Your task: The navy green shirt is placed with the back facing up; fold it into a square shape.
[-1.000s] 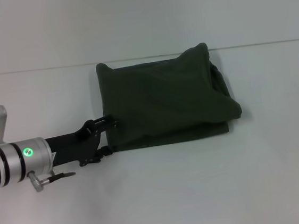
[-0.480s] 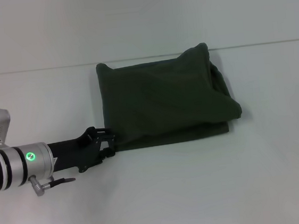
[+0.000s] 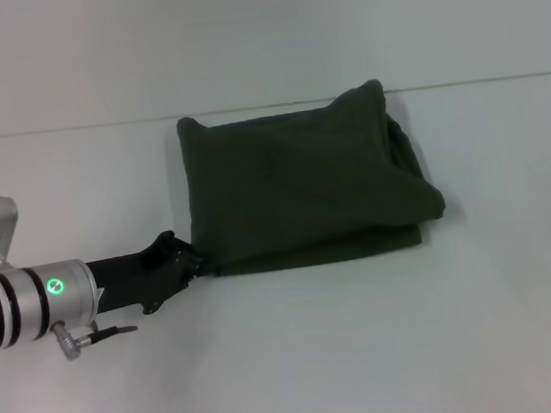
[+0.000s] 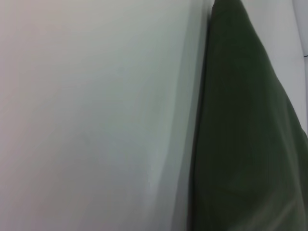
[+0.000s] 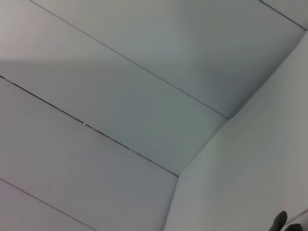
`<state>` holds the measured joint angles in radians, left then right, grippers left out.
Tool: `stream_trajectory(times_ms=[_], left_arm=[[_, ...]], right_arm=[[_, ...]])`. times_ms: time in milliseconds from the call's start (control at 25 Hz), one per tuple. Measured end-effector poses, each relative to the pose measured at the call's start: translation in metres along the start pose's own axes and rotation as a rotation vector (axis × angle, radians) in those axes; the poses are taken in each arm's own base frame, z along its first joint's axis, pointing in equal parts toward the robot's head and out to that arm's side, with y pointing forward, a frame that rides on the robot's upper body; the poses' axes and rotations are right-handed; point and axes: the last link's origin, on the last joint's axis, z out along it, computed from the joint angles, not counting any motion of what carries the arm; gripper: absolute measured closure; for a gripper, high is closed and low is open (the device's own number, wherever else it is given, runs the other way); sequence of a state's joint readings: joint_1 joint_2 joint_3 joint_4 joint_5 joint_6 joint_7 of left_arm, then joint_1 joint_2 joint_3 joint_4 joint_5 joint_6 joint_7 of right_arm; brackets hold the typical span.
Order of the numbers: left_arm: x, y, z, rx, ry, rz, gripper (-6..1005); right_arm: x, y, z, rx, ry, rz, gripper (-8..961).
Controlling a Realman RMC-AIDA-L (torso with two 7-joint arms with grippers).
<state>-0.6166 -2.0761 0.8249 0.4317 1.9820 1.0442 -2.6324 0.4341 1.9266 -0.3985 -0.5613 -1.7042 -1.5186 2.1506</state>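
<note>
Fingers of the left gripper (image 3: 195, 261) look drawn together, black tips closed on nothing that I can make out, right at the shirt's near left corner. From where I stand they seem to touch the hem or sit just beside it; I cannot tell which. The black gripper body runs back to a silver wrist (image 3: 29, 301) with a green light glowing on it, low over the white table (image 3: 369, 345) on the robot's left side.

The navy green shirt (image 3: 303, 184) lies flat on the table, about in the middle and toward the far edge. It is folded into a rough rectangle, several layers thick. Its left edge is fairly straight, while the right side bulges out in a soft rounded fold with loose layers showing. The far right corner pokes up in a small peak.

The left wrist camera sees the shirt's dark edge (image 4: 245, 144) running along the pale tabletop (image 4: 96, 120).

The right gripper is out of sight; its wrist camera looks only at pale wall panels (image 5: 120, 96).
</note>
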Motion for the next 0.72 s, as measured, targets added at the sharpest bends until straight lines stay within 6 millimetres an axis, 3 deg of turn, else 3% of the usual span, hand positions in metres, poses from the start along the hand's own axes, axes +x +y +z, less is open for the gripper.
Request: stream_trajectory(times_ms=[440, 720], left_arm=[[-0.011, 0.005, -0.015, -0.063, -0.125, 0.079, 975], [-0.001, -0.015, -0.044, -0.032, -0.077, 0.051, 969]], right_arm=[[0.002, -0.002, 0.001, 0.003, -0.001, 0.016, 10], [0.003, -0.002, 0.003, 0.002, 0.004, 0.022, 11]])
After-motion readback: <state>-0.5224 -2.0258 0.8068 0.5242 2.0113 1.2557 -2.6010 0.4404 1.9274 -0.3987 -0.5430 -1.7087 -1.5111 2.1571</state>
